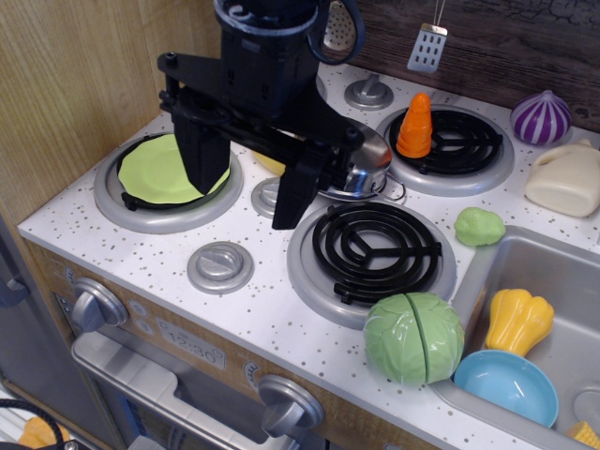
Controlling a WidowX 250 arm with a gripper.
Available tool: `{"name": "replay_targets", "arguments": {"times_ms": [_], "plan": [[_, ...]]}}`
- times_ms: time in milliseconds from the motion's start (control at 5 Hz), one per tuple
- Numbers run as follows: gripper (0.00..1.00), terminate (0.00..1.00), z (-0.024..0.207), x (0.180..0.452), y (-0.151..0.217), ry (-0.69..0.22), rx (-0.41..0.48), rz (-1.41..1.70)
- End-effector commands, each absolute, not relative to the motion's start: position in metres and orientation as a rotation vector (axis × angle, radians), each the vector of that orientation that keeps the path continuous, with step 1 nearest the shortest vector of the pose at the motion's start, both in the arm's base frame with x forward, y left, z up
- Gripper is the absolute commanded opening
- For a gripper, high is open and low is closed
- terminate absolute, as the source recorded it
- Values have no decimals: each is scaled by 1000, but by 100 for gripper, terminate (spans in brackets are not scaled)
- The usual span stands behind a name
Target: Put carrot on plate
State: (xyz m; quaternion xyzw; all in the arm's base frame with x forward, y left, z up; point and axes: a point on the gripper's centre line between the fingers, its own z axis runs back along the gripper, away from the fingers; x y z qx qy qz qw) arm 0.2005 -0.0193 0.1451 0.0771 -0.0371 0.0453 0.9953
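Matte black arm, blocky build

From my station I see the gripper (248,178) with two flat, slab-like black fingers (203,155) on a black crossbar, a dark cylindrical wrist above (blue-edged ring), and a looping black cable.

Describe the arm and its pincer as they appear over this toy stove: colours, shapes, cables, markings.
The arm is matte black throughout, a bulky rounded housing with a blue-grey ring near the top. A dark cable loops at its upper right. Below it a flat black crossbar studded with small screws carries the pincer, two broad, slab-like black fingers. No markings or labels are visible.
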Motion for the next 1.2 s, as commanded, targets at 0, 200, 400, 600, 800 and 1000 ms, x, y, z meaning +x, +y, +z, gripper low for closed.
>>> {"name": "replay_targets", "arguments": {"times_ms": [0, 200, 400, 600, 800, 1000], "plan": [[100, 0, 145, 201, -19, -74, 154, 91], [100, 0, 143, 225, -21, -162, 155, 78], [100, 0, 143, 257, -28, -245, 185, 64], [100, 0, 141, 291, -28, -319, 177, 27], [100, 0, 140, 325, -29, -362, 171, 1], [100, 0, 139, 357, -28, -389, 153, -49]]}}
